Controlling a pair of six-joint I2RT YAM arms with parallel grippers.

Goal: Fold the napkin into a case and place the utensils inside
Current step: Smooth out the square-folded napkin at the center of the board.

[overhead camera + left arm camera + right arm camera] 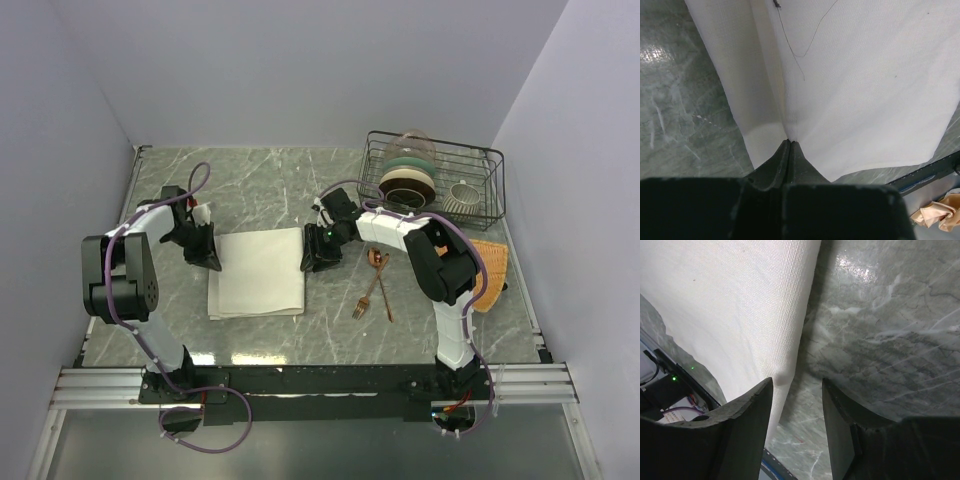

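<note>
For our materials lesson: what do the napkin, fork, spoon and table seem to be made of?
Napkin: woven cloth, matte cream; weave and a loose thread show. Fork and spoon: probably metal, thin, shiny copper colour. Table: glossy grey-green stone look, pale veins and glare; possibly a printed surface.

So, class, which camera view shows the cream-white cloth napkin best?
The top external view: the whole cream-white cloth napkin lies in frame. The left wrist view shows the part pinched by the left gripper; the right wrist view, one edge at the open right gripper.
</note>
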